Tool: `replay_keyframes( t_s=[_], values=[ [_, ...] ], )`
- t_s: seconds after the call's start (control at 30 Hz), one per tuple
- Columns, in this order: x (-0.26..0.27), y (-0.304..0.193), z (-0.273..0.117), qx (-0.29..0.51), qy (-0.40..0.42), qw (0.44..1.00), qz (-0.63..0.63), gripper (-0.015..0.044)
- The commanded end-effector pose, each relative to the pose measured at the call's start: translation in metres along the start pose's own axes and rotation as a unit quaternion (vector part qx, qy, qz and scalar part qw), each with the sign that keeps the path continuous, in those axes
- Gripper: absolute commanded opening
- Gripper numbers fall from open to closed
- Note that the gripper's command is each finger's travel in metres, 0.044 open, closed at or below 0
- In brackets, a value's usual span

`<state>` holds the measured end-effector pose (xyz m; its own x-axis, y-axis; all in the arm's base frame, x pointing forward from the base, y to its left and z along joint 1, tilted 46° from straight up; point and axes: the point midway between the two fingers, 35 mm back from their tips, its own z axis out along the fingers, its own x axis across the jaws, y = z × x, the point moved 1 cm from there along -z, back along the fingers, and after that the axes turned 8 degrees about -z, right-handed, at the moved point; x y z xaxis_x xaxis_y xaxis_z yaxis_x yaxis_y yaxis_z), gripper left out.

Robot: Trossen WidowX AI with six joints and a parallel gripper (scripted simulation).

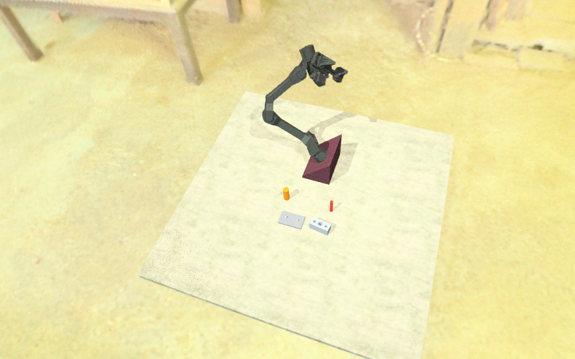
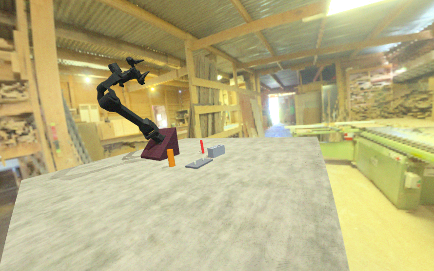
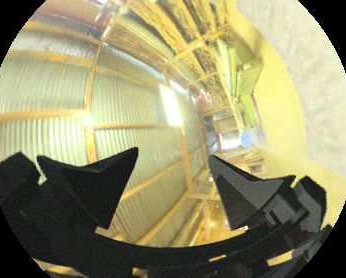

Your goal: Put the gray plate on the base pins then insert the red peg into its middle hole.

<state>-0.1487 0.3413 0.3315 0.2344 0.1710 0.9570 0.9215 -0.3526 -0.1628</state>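
The gray plate (image 1: 320,225) (image 2: 215,150), a small thick block with a middle hole in its top, rests on the table. To its left lies the flat gray base (image 1: 291,219) (image 2: 198,163) with two small pins standing up. The red peg (image 1: 331,205) (image 2: 201,146) stands upright just behind the plate. My gripper (image 1: 342,73) (image 2: 145,66) (image 3: 175,155) is open and empty. It is raised high above the arm's mount, far from all the parts, and points out and upward. The wrist view shows only the hall's roof between the fingers.
An orange cylinder (image 1: 285,193) (image 2: 170,157) stands upright behind the base. The arm is mounted on a maroon wedge (image 1: 325,163) (image 2: 161,146) behind the parts. All stand on a pale square table top (image 1: 325,290) (image 2: 178,219).
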Motion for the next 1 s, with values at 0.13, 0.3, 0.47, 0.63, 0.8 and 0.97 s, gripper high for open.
replay_keyframes(
  t_s=[0.13, 0.3, 0.47, 0.63, 0.8, 0.97],
  values=[
    [-0.002, 0.012, 0.016, -0.03, -0.006, 0.999, -0.043, 0.044],
    [-0.007, 0.046, 0.053, -0.098, -0.036, 0.983, -0.15, 0.044],
    [-0.024, 0.091, 0.103, -0.156, -0.123, 0.925, -0.324, 0.044],
    [-0.043, 0.147, 0.143, -0.181, -0.234, 0.835, -0.464, 0.044],
    [-0.06, 0.199, 0.167, -0.181, -0.33, 0.749, -0.545, 0.044],
    [-0.079, 0.259, 0.182, -0.155, -0.433, 0.653, -0.602, 0.044]
  ],
)
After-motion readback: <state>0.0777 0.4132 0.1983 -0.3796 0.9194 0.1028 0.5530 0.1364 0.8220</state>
